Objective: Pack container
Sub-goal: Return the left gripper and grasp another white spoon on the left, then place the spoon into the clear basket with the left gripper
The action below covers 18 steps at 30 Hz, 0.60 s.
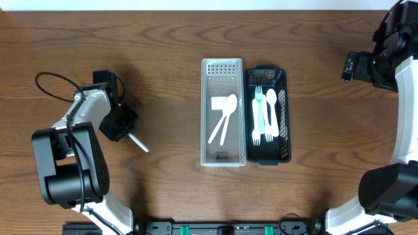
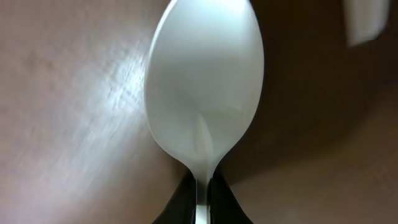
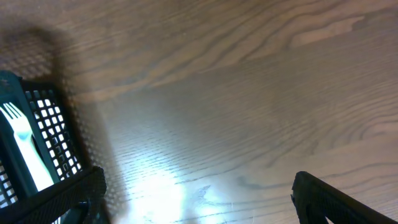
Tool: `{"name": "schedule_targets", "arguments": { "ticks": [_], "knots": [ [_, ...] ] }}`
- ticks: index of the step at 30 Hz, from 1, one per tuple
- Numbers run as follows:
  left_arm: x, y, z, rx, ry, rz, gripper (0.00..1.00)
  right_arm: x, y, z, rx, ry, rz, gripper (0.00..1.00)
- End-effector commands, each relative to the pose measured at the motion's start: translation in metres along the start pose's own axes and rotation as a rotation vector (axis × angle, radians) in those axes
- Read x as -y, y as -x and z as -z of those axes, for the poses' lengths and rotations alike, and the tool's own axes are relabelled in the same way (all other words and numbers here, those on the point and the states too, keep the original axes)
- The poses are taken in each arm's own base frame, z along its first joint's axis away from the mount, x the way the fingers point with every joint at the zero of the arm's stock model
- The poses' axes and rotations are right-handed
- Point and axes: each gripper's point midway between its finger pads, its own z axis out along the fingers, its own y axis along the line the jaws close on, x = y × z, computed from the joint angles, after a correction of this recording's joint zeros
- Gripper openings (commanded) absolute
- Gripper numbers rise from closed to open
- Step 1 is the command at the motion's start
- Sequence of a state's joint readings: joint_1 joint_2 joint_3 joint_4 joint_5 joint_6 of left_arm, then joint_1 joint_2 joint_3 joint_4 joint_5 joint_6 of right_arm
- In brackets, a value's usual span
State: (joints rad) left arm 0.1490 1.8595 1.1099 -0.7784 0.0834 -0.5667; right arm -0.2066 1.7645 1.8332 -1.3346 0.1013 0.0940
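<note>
Your left hand (image 2: 200, 200) is clamped tight on the thin neck of a glossy white plastic spoon (image 2: 205, 93). The smooth oval bowl fills the wrist view, and the straight handle pokes out past the hand over the dark wood-grain worktop (image 1: 163, 39), well left of the bins. Your right hand (image 3: 199, 193) is spread wide with nothing between its black fingers (image 3: 336, 199), at the far right edge, well away from the bins. The clear rectangular plastic container (image 1: 205, 111) sits mid-worktop with a perforated grid panel at its far end, and two white plastic spoons (image 1: 225, 114) lie slanted inside it. Touching its right side is a black mesh plastic basket (image 1: 286, 147) holding white plastic forks (image 1: 257, 121), lying lengthwise.
</note>
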Motion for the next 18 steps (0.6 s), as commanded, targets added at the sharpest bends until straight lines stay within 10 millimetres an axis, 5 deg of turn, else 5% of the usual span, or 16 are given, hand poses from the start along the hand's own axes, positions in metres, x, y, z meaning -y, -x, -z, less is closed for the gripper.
{"name": "schedule_targets", "arguments": {
  "ticks": [1,6,10,13,18],
  "knots": [
    [0.027,0.008,0.043,0.098,-0.074,-0.113,0.06,0.002,0.000,0.001,0.003,-0.001,0.009,0.99],
    [0.086,-0.003,0.140,0.357,-0.206,-0.348,0.06,0.002,0.000,0.001,0.003,0.000,0.009,0.99],
    [0.138,-0.045,0.190,0.487,-0.305,-0.593,0.06,0.001,-0.001,0.001,0.002,0.000,0.010,0.99],
    [0.167,-0.080,0.191,0.489,-0.348,-0.703,0.06,0.001,-0.001,0.001,0.002,0.000,0.010,0.99],
    [0.204,-0.139,0.154,0.409,-0.334,-0.860,0.06,0.001,-0.001,0.001,0.002,0.000,0.010,0.99]
  ]
}}
